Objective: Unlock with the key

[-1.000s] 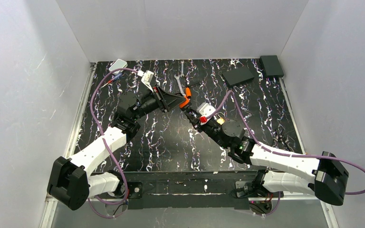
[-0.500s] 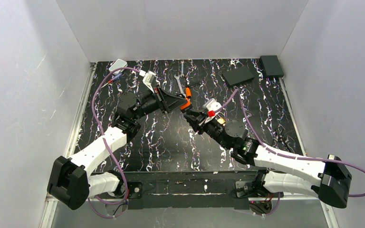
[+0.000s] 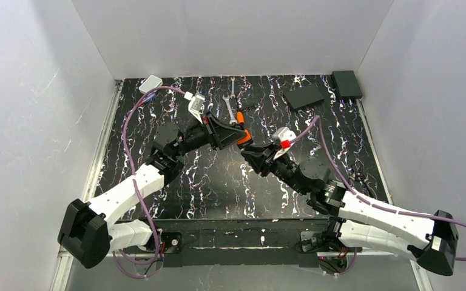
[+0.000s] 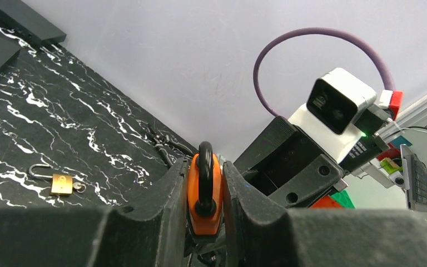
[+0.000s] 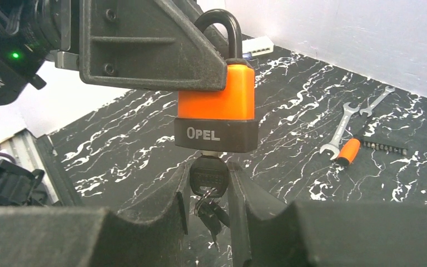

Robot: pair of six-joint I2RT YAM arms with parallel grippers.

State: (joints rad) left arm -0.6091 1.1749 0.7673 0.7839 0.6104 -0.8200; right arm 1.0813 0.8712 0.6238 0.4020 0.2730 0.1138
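Note:
My left gripper (image 4: pixel 204 207) is shut on an orange padlock (image 4: pixel 204 192) with a black shackle and holds it above the table. In the right wrist view the padlock (image 5: pixel 217 100) hangs with its black "OPEL" base down. One leg of the shackle is hidden behind the left gripper's finger (image 5: pixel 150 50). The key (image 5: pixel 208 177) has a dark head and its blade is up in the base of the padlock. A small bunch of keys hangs under it. My right gripper (image 5: pixel 208 192) is shut on the key's head. In the top view both grippers meet at the padlock (image 3: pixel 243 137) over mid-table.
Two silver wrenches (image 5: pixel 346 129) and an orange-handled tool (image 5: pixel 348 151) lie at the back. A small brass padlock (image 4: pixel 61 183) lies on the mat just right of the middle. Two black boxes (image 3: pixel 303 97) (image 3: pixel 346 83) sit at the back right, a white box (image 3: pixel 151 83) at the back left.
Both grippers have shifted a little to the right and toward the near edge, staying together at the padlock. The right arm has swung further right.

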